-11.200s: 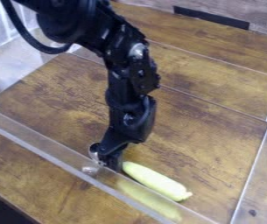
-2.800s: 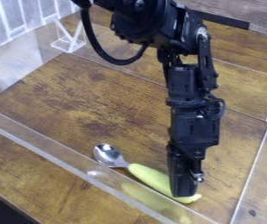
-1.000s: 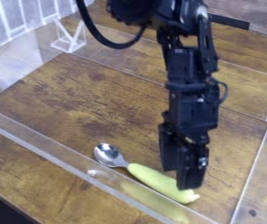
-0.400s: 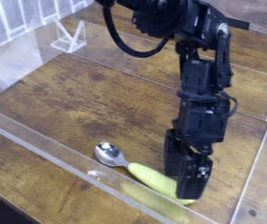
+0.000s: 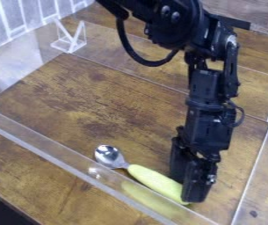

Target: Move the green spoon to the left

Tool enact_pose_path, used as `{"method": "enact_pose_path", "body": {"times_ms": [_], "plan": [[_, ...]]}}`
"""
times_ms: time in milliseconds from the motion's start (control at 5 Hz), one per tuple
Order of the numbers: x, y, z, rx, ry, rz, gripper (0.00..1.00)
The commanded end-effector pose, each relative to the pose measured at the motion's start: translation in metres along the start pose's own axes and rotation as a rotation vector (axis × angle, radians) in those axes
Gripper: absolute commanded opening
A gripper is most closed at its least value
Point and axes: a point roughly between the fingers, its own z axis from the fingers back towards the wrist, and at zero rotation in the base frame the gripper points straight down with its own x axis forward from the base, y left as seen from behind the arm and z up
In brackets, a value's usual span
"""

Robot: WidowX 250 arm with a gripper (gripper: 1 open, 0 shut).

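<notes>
At front edge of table (image 5: 89, 105), green spoon (image 5: 155, 180) lies beside clear wall (image 5: 66, 160), bowl inward. Gripper (image 5: 190, 192) at handle end, prob. for purchase; jaw state n/v, can't tell.

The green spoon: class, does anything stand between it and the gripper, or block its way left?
Nothing visible stands between the gripper and the green spoon; the fingertips are down at its handle end. A clear acrylic wall runs along the near side, close beside the spoon, so a leftward path should probably angle away from it.
</notes>
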Motion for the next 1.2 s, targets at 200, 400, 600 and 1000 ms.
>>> {"method": "enact_pose_path", "body": {"times_ms": [200,400,600,1000], "plan": [[0.008,-0.011,0.014,0.019,0.031,-0.037,0.00],[0.008,-0.018,0.020,0.026,0.085,-0.084,0.00],[0.009,-0.022,0.015,0.017,0.139,-0.096,0.00],[0.009,-0.026,0.002,-0.002,0.220,-0.130,1.00]]}}
